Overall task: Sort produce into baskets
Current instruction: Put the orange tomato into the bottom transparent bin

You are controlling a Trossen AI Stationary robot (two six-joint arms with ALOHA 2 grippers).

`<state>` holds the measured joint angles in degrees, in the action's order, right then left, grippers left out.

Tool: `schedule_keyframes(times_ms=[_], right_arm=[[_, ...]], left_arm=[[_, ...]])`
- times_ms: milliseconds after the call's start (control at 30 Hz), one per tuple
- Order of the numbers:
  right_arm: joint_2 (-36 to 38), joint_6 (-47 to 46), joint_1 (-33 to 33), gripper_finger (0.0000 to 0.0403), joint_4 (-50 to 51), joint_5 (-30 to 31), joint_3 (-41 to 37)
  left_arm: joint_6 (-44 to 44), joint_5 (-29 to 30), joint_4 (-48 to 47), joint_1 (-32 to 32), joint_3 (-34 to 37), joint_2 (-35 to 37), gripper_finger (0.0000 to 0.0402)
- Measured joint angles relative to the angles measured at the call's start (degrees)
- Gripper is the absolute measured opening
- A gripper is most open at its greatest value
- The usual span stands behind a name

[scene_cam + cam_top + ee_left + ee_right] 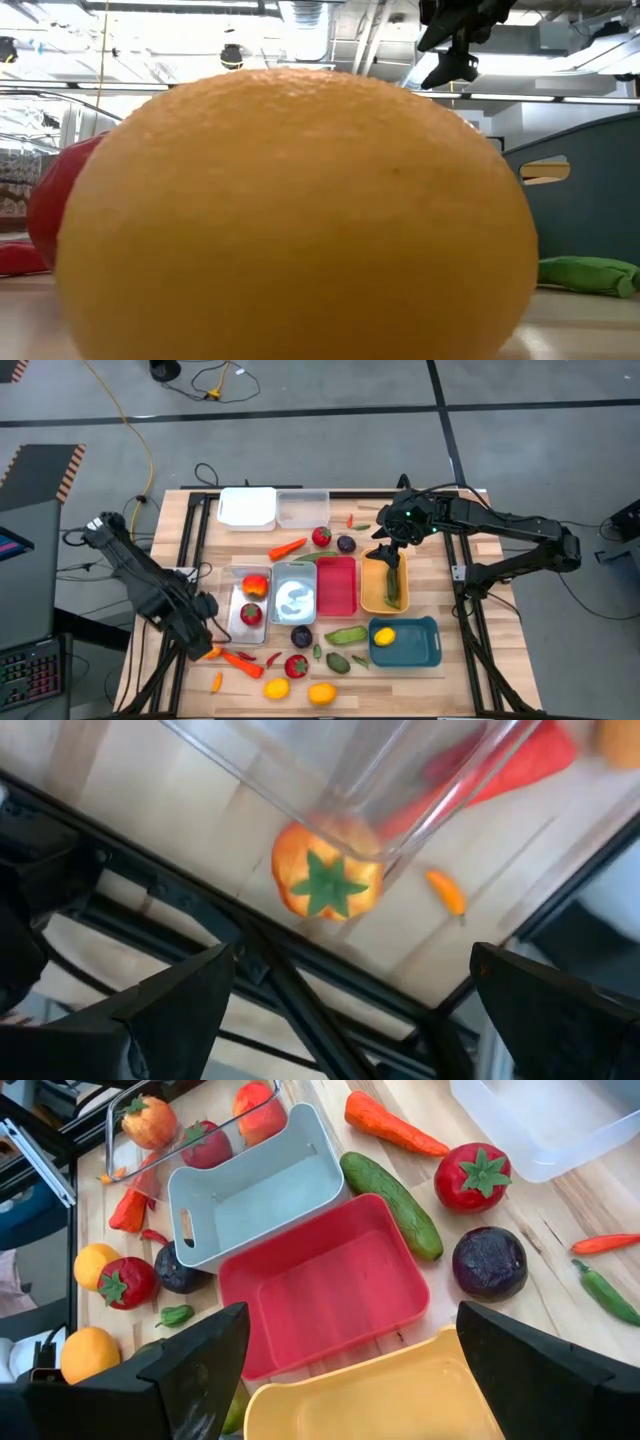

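Observation:
My left gripper point(205, 632) is open and empty at the near-left corner of a clear bin point(250, 600) that holds red and orange fruits. In the left wrist view it point(352, 955) stands over an orange fruit with a green stem point(325, 880) that lies on the table. My right gripper point(390, 550) is open and empty above the far end of the yellow-orange bin point(372, 598), which holds a green pod point(392, 585). Its wrist view shows the red bin point(330, 1290) and the silver-grey bin point(250, 1195), both without produce. The teal bin point(420, 650) holds a lemon point(384, 636).
A white bin point(247, 507) and a clear bin point(302, 508) stand at the far edge. Loose produce lies around: carrot point(288, 547), tomato point(321, 537), plum point(346, 544), cucumber point(392, 1200), and lemons and a red tomato at the near edge. An orange fruit point(300, 210) fills the low view.

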<state>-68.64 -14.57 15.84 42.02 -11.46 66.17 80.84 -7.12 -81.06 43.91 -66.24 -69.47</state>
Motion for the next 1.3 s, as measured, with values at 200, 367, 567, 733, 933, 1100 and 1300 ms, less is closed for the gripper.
schedule_keyframes(times_ms=[200,367,567,733,933,1100,1300], right_arm=[[0.0,0.0,0.0,0.0383,0.0,0.0,0.0],[0.0,0.0,0.0,0.0383,0.0,0.0,0.0],[0.0,0.0,0.0,0.0383,0.0,0.0,0.0],[0.0,0.0,-0.1,0.0383,0.0,0.0,0.0],[0.0,0.0,-0.1,0.0383,0.0,0.0,0.0],[0.0,0.0,-0.1,0.0383,0.0,0.0,0.0],[0.0,0.0,-0.1,0.0383,0.0,0.0,0.0]], left_arm=[[0.0,-0.8,0.0,3.3,0.0,-6.3,0.0392],[-1.8,-1.6,-0.1,4.8,0.0,-11.1,0.0392],[-6.3,-1.0,-0.5,5.7,0.0,-16.2,0.0392],[-7.6,2.7,-0.3,6.9,0.1,-18.3,0.0392],[-4.3,2.9,3.1,8.9,4.2,-17.0,0.0392],[-1.8,3.3,9.8,9.8,7.9,-14.6,0.0392],[-0.3,3.6,10.3,10.2,11.9,-12.9,0.0392]])
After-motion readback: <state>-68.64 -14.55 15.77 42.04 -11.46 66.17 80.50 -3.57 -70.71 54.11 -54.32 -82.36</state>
